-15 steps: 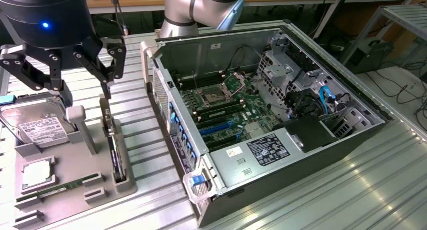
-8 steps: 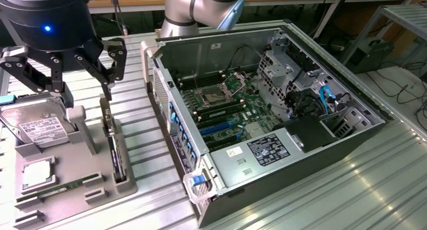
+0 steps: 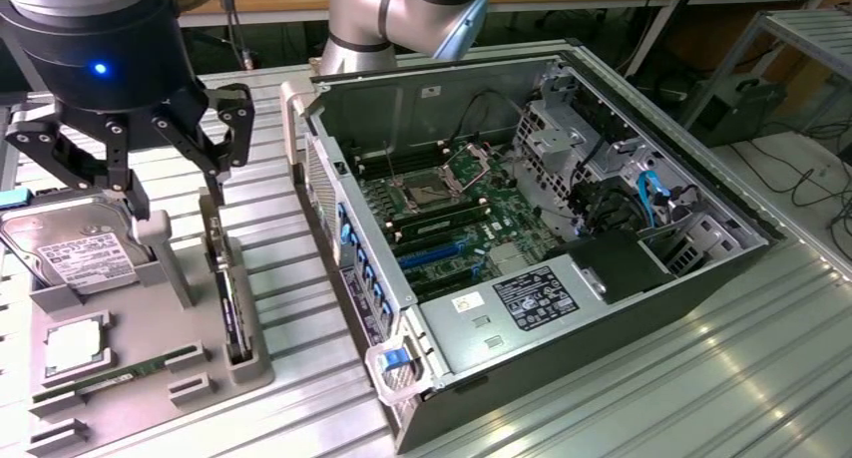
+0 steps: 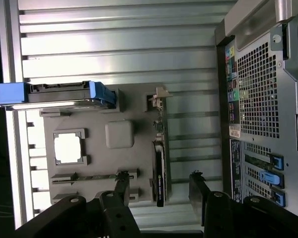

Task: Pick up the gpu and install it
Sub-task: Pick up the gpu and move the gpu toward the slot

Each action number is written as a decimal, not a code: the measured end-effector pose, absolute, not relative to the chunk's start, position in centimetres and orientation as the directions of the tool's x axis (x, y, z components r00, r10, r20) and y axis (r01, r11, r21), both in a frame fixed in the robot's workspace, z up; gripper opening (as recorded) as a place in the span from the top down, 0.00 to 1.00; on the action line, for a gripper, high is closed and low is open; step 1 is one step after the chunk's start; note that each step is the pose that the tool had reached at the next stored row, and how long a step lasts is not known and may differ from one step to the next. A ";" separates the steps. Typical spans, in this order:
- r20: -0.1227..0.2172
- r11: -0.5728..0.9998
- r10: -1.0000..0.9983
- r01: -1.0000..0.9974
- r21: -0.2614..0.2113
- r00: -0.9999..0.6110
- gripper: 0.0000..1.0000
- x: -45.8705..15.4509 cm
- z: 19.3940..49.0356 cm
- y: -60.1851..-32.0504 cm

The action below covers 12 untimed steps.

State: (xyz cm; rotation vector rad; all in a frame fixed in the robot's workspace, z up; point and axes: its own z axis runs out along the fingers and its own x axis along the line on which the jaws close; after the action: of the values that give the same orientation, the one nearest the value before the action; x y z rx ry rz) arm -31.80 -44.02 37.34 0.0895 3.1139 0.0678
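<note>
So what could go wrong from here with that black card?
The gpu stands on edge, thin, in a narrow slot of the grey holder; if the open gripper comes down off-centre, a finger could strike the card rather than straddle it. The hard drive stands close by and might get bumped.

The exterior view looks steeply down from high and close onto the worktop [image 3: 745, 378], taking in the open case [image 3: 440, 109] and the tray [image 3: 200, 358]. The wrist view looks straight down past the tool [image 4: 158, 176]. Both views share the tray and the case's back.
</note>
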 end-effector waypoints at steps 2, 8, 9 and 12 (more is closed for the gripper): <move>-0.024 0.997 0.058 0.057 0.044 -0.998 0.40 -31.8 37.1 -44.0; -0.024 0.997 0.057 0.056 0.044 -0.998 0.40 -31.8 36.6 -44.0; -0.024 0.997 0.057 0.056 0.044 -0.998 0.40 -31.8 36.5 -44.0; -0.024 0.997 0.057 0.056 0.044 -0.998 0.40 -31.8 36.3 -44.1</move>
State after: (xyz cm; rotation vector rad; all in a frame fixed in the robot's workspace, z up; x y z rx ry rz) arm -31.80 -44.06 36.25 0.0879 3.1140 0.0678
